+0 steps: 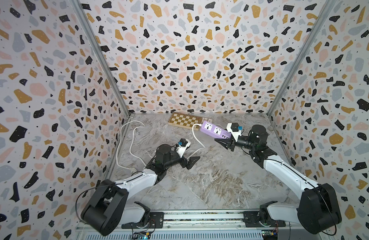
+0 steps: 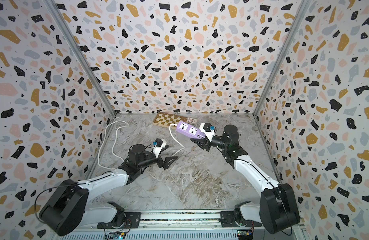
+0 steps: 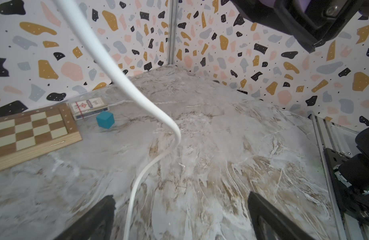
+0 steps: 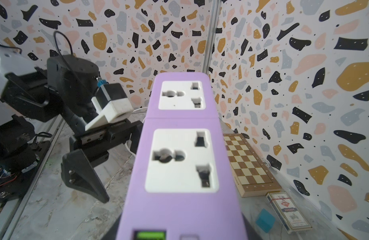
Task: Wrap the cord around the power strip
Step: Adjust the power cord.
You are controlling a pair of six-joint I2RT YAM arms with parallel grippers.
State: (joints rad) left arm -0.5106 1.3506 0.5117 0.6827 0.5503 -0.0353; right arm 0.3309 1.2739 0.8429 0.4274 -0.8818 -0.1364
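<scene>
Lilac plastic fills my right wrist view. The power strip (image 4: 179, 158) runs straight out from the right gripper (image 1: 225, 143), which is clenched on its USB end, sockets up. In both top views the strip sits at the back centre of the table (image 1: 210, 187), its far end just beside the chessboard (image 1: 184, 120), and it looks raised off the marble.

The cord (image 1: 198, 138) leaves that far end, drops to the table, passes the left gripper (image 1: 188, 163) and sprawls in big loops along the left wall. No turn lies around the strip yet, so I judge we're at the very start.

The left gripper is spread wide and holds nothing. In its wrist view the cord runs between the fingers, hugging one finger (image 3: 96, 218).

Here's what worries me:
- **Missed grip:** if I close now, the off-centre cord could squirt out past that finger.
- **Strip twisting:** it's held by one end only, so any tug on the cord may make it pivot or slip in the jaws.
- **Collisions:** swinging it risks clipping the chessboard, the card box (image 4: 287, 212) or the teal cube (image 4: 265, 220).
- **Snagging:** the slack loops could catch on the left arm as I pull.
</scene>
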